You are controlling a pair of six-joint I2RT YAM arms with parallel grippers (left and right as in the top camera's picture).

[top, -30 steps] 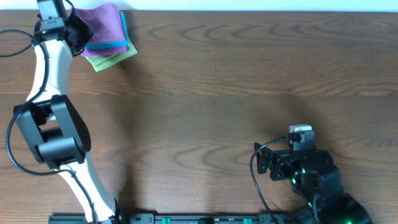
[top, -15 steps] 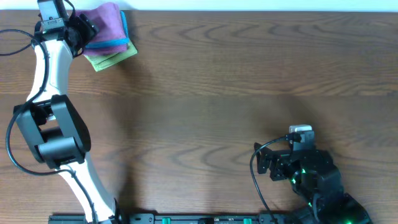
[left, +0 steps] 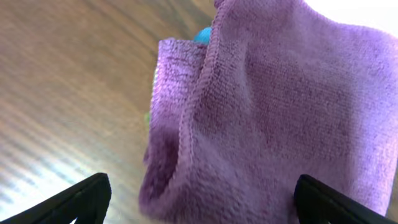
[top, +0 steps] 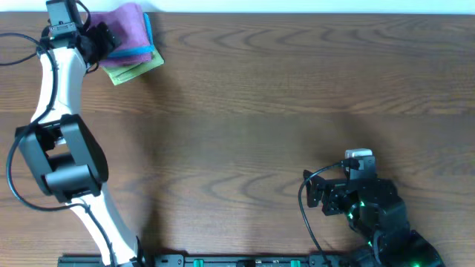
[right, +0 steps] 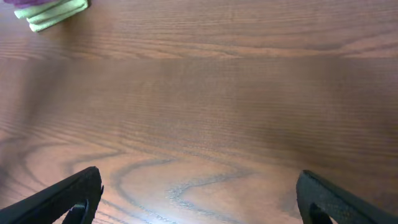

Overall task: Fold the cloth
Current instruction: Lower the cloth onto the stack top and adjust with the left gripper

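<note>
Left: your left gripper [left: 200, 200] is at the pile, jaws spread wide, pinching nothing | cloth [left: 280, 106] tops the blue cloth [top: 147, 50] and green cloth [top: 133, 69], far-left table [top: 282, 96] corner | Right: your right gripper [right: 199, 196] hangs open over the wood, well apart.

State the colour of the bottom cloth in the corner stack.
The bottom cloth is light green, clearest in the overhead view.

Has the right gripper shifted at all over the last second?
No. In the overhead view the right gripper sits at the same spot against the table's wood grain as before.
</note>
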